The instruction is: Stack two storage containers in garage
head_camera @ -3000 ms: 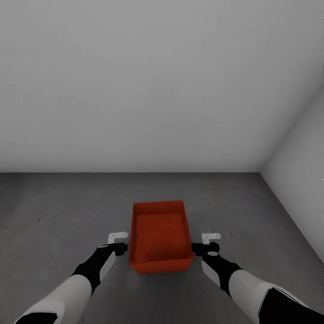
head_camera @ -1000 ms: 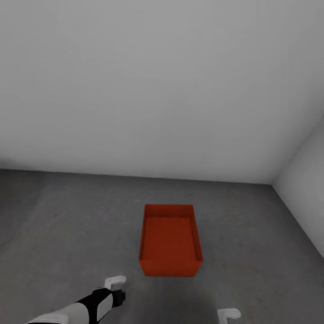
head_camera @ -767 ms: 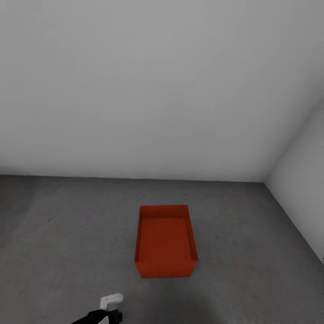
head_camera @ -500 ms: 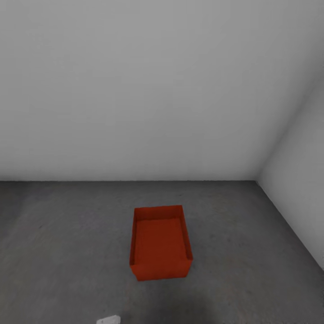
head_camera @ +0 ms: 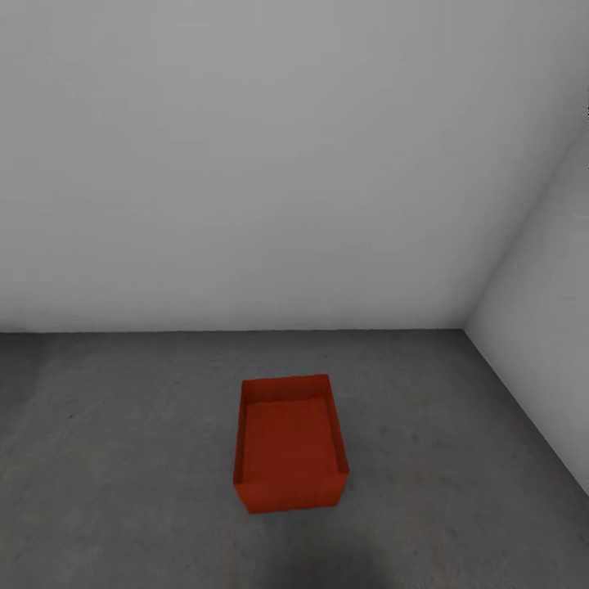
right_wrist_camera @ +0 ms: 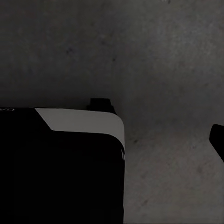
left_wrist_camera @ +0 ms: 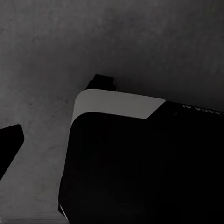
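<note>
One orange-red storage container (head_camera: 290,442) stands upright and without a lid on the dark grey concrete floor (head_camera: 123,425) of the garage, in the head view's lower middle. Nothing touches it and nothing lies inside it. A dark fingertip (left_wrist_camera: 9,145) of my left gripper shows at the rim of the left wrist view, over bare concrete. A dark fingertip (right_wrist_camera: 217,138) of my right gripper shows the same way in the right wrist view. Each fingertip sits far from the picture's centre, so both grippers stand open and hold nothing.
Plain grey-white walls (head_camera: 245,164) meet in a corner (head_camera: 466,327) behind and to the right of the container. Both wrist views look down at my own black and white body (left_wrist_camera: 140,163) (right_wrist_camera: 60,163) over the concrete.
Three seconds ago both grippers flanked the container. Both arms have since drawn back and dropped out of the head view. The camera shifted slightly; the container stays on the floor.
</note>
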